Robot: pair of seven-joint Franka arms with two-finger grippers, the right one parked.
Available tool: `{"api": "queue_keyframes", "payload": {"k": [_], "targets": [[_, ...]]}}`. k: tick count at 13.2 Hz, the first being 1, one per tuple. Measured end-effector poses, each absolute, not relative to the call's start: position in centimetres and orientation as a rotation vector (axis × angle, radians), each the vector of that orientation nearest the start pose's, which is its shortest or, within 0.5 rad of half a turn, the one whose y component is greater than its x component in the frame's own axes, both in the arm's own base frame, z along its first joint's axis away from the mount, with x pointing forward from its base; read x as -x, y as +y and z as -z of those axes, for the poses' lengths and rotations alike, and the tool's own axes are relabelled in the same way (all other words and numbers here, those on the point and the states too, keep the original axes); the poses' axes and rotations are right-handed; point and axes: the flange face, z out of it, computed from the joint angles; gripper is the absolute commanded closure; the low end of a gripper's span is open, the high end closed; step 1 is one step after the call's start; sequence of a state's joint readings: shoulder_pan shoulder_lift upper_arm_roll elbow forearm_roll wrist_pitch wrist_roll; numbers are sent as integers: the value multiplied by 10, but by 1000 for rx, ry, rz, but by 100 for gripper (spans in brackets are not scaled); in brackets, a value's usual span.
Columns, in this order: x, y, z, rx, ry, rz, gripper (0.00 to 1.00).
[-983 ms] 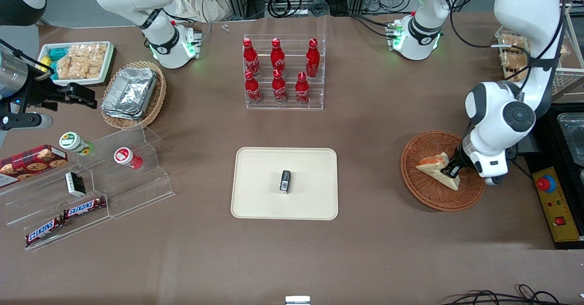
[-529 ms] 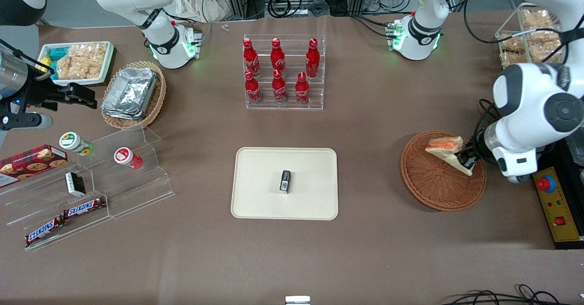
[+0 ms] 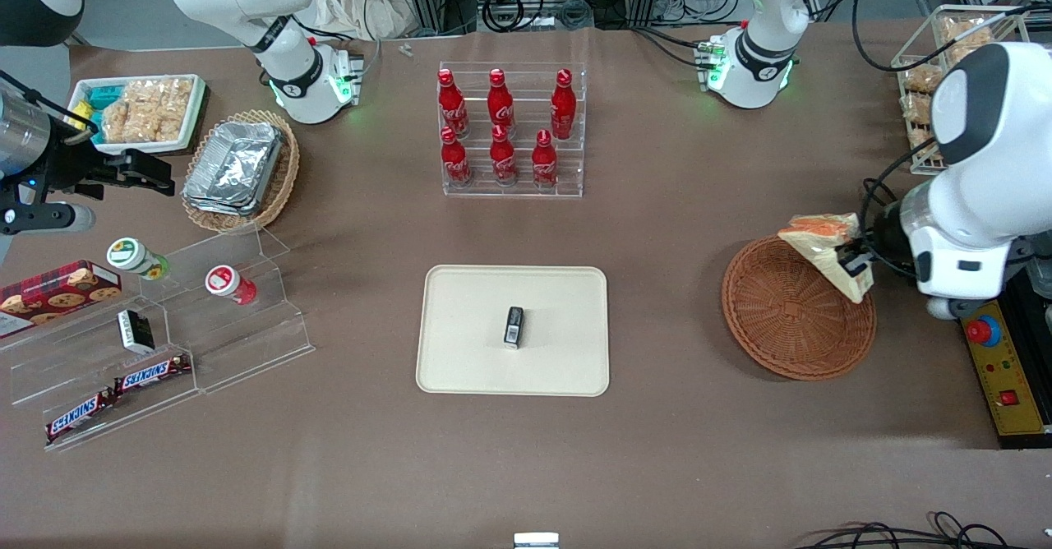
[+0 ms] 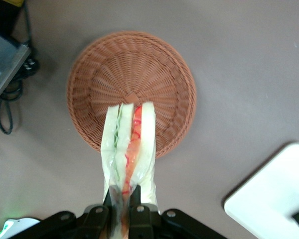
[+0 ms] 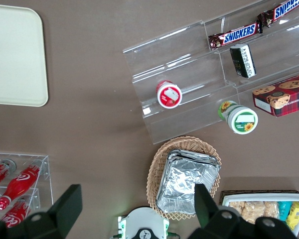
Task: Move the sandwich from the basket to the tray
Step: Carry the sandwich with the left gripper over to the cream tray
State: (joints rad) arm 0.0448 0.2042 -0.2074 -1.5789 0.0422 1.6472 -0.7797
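My left gripper (image 3: 855,265) is shut on the sandwich (image 3: 822,245), a pale bread wedge with orange-red and green filling, and holds it in the air above the rim of the round reddish-brown basket (image 3: 781,319). In the left wrist view the sandwich (image 4: 129,149) hangs from the gripper (image 4: 122,209) over the empty basket (image 4: 132,74). The cream tray (image 3: 477,368) lies flat toward the table's middle with a small black packet (image 3: 514,325) on it; its corner shows in the left wrist view (image 4: 269,199).
A clear rack of red bottles (image 3: 505,130) stands farther from the front camera than the tray. A yellow control box with a red button (image 3: 982,331) sits beside the basket. A tan oval basket of foil containers (image 3: 238,167) and clear snack shelves (image 3: 164,335) lie toward the parked arm's end.
My gripper has lifted the sandwich up out of the basket and carried it a little away from the front camera. The basket is now empty.
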Motion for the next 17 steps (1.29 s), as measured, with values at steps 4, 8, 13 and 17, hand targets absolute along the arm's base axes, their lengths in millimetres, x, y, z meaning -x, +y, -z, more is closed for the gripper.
{"api": "queue_keyframes", "payload": {"k": [4,8,13,17], "targets": [[-602,-143,-486,3009,-678,-249,100],[-591,-220,-476,3066,-420,-267,100],[-588,-295,-452,3123,-102,-157,100],[-593,-343,-404,3221,55,-113,100]]}}
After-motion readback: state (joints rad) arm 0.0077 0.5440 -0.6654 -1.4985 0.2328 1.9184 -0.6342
